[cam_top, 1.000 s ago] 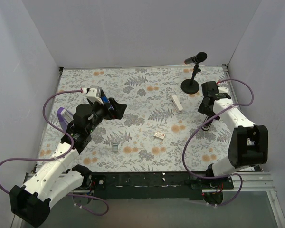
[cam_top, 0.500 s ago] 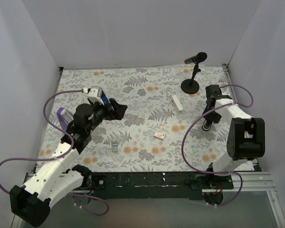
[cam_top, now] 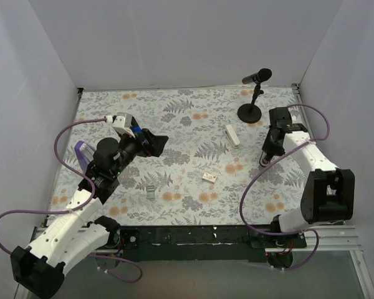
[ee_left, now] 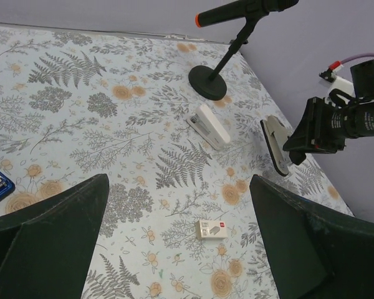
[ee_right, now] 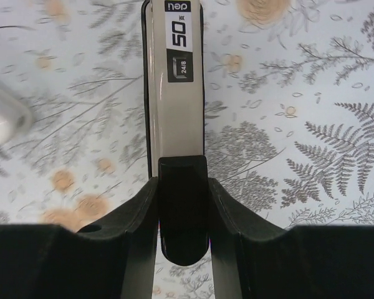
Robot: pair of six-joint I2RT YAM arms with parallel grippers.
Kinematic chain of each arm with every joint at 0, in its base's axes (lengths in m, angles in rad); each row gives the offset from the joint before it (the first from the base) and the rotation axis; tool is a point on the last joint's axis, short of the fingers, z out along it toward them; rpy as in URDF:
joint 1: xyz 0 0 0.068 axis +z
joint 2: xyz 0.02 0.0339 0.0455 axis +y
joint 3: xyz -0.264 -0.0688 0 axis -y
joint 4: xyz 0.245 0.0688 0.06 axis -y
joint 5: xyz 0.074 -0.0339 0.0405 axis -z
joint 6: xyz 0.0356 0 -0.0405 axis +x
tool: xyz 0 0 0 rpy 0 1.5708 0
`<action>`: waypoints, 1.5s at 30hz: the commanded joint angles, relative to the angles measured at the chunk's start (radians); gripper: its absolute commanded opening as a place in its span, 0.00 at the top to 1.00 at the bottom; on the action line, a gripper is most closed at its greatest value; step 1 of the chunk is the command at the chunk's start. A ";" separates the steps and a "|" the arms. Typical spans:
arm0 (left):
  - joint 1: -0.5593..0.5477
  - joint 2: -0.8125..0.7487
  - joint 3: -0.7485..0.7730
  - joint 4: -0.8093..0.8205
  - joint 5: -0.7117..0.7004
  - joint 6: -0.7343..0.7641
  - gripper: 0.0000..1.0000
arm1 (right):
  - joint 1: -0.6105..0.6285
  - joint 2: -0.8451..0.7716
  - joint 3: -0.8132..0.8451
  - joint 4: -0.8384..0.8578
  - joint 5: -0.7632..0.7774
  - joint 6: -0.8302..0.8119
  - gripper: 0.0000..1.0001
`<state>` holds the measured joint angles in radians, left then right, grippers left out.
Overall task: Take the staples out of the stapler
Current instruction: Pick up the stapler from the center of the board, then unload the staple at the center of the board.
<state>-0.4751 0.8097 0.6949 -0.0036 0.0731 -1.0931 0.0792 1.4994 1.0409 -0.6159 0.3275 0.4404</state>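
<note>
Right fingers pinched the stapler by its dark end, at the worktop's right side | left fingers spread, empty | staples not seen out (channel hidden) | progress: early, unloading seemingly all left

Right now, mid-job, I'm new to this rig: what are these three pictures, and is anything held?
Two robot arms work at a flowered table. The wide picture is from a camera above and behind them; the other two are from cameras on each wrist. The left fingers are open and empty. The right fingers clasp the black end of a long beige stapler. On the table lie a small box, a white object, a purple block and a microphone on its stand.
</note>
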 commanded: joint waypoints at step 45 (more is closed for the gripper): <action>-0.022 0.272 -0.060 0.053 0.307 -0.577 0.47 | 0.751 -0.261 -0.127 0.742 -0.220 0.281 0.99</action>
<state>-0.4931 1.0878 0.6727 -0.0063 0.3672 -1.6176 0.8249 1.2613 0.8986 -0.0444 0.0792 0.7067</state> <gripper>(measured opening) 0.548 0.396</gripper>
